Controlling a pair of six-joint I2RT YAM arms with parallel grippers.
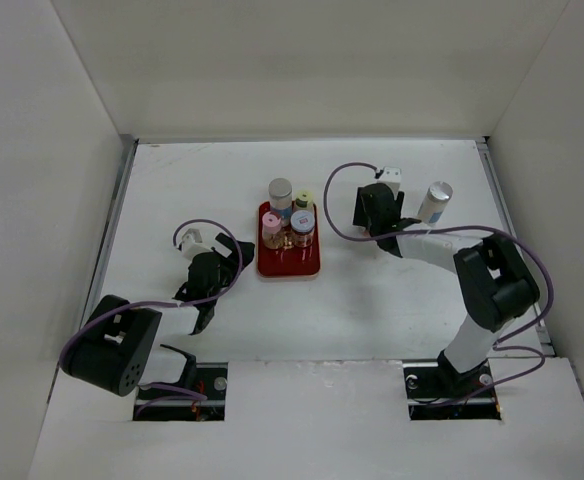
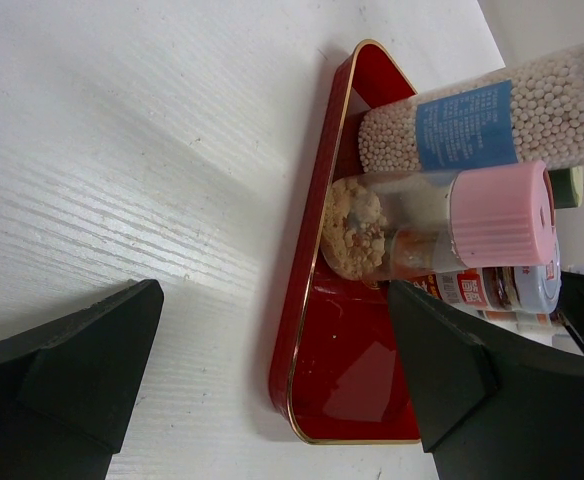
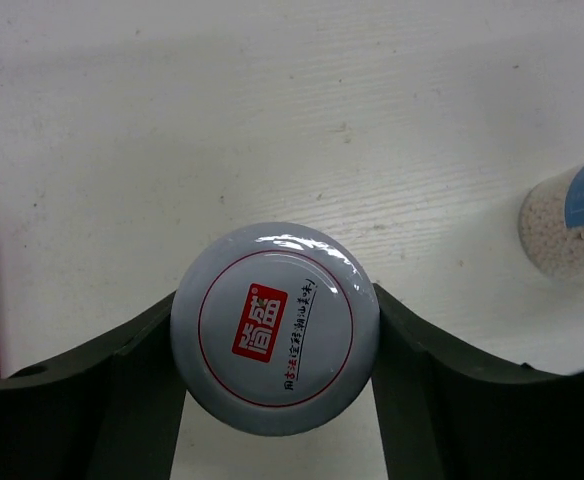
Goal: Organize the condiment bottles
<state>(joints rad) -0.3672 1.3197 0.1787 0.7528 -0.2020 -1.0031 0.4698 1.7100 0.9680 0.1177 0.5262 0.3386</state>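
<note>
So nearest the arm bases in the overhead shot, the left gripper (image 2: 272, 300) sat at lower left of the table (image 1: 172, 180). Its fingers were spread wide with nothing between them, pointed toward the red tray (image 1: 288, 265) but not touching it. The tray was mid-frame and I counted four condiment bottles standing upright in it, all bunched in its far half. They were a pink-capped bottle (image 1: 272, 229) at the near left, a tray jar (image 1: 303, 220) with a blue-grey lid at the near right, a grey-capped bottle (image 1: 280, 190) at the far left and a yellowish-capped bottle (image 1: 303, 200) at the far right. The left wrist view showed the pink one packed right up against a taller bottle full of white pellets with a blue label. Right of the tray and a bit further back was the right gripper (image 3: 275, 300). Its two fingers were pressed on either side of a held jar (image 3: 275, 325), number five, with a pale grey lid and a red logo, on the bare table well clear of the tray. Furthest out, at upper right, was number six, a silver-capped bottle (image 1: 435, 200), alone on the table near that gripper but apart from it. That made six bottles, one tray and two grippers.
</note>
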